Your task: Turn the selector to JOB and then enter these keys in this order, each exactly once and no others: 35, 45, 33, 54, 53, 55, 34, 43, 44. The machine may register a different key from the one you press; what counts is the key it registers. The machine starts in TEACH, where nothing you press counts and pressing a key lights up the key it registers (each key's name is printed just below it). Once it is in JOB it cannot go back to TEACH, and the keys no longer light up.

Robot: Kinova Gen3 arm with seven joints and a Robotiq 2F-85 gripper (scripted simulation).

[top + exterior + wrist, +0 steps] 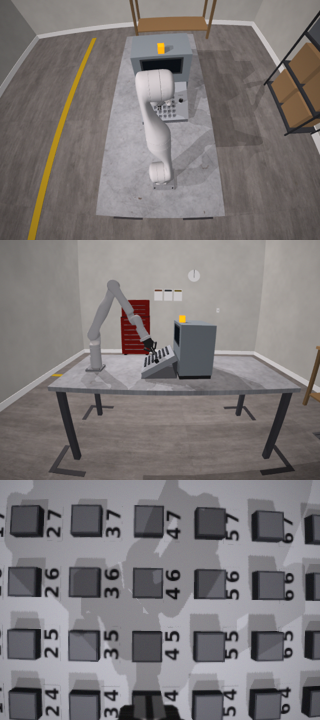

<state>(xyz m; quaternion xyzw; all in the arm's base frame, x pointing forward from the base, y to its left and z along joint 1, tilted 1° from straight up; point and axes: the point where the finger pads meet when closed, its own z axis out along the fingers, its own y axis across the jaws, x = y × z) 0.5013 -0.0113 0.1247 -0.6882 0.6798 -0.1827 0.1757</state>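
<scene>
My gripper is shut and empty. Its tips are over key 44 in the wrist view and hide most of it and part of its label. I cannot tell whether they touch it. Key 45 is just above the tips in that view, between key 35 and key 55. Key 34 and key 54 flank the gripper. Keys 33, 43 and 53 are outside the wrist view. No key there is lit. The black selector is at the panel's side; its setting is unreadable.
The sloping key panel stands on the table. Behind it is the grey machine cabinet with a dark screen and an orange lamp on top. Other keys surround the tips closely.
</scene>
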